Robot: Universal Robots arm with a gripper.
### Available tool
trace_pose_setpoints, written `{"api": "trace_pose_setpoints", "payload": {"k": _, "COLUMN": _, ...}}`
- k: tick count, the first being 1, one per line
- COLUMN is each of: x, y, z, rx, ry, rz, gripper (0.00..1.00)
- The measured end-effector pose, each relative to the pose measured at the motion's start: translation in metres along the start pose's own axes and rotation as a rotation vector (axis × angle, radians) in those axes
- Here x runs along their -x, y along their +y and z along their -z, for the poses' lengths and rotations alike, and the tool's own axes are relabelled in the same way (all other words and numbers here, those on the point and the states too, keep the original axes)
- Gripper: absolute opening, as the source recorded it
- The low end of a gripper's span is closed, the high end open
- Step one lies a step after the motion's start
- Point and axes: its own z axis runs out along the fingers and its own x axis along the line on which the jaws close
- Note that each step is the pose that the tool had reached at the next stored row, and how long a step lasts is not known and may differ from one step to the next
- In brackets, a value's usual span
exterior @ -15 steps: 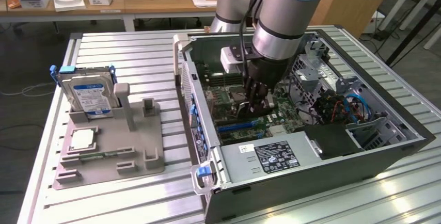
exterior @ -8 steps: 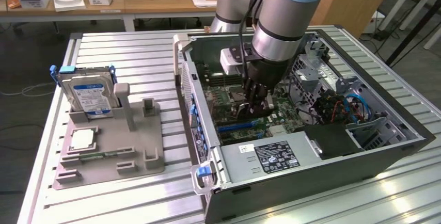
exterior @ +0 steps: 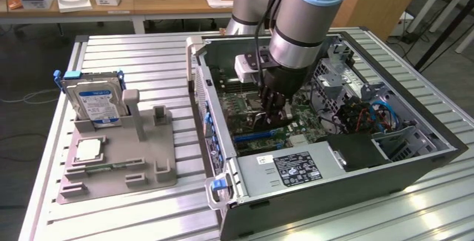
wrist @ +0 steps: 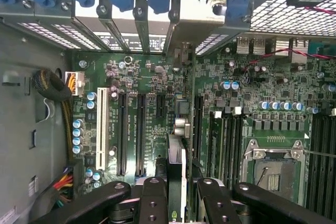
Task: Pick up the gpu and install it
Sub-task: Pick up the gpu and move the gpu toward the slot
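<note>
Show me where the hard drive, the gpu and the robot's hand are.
hard drive (exterior: 99,105): exterior view, on its blue label.
gpu (wrist: 176,153): wrist view, on its thin edge facing the camera.
hand (wrist: 181,184): wrist view, midway between its black fingertips.

The gpu (wrist: 176,163) is a thin card seen edge-on, its near edge pale and silvery and one side dark. It stands upright on its long edge, square to the motherboard (wrist: 157,77), over the long slots near the board's middle. The gripper (wrist: 179,186) clamps it. Whether it touches a slot cannot be told.
</note>
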Motion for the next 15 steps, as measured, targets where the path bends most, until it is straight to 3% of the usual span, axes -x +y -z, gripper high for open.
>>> {"api": "trace_pose_setpoints", "payload": {"k": 15, "x": 0.0001, "y": 0.0028, "z": -0.0035, "rx": -0.0011, "ry": -0.0001, "rz": 0.0, "gripper": 0.27}}
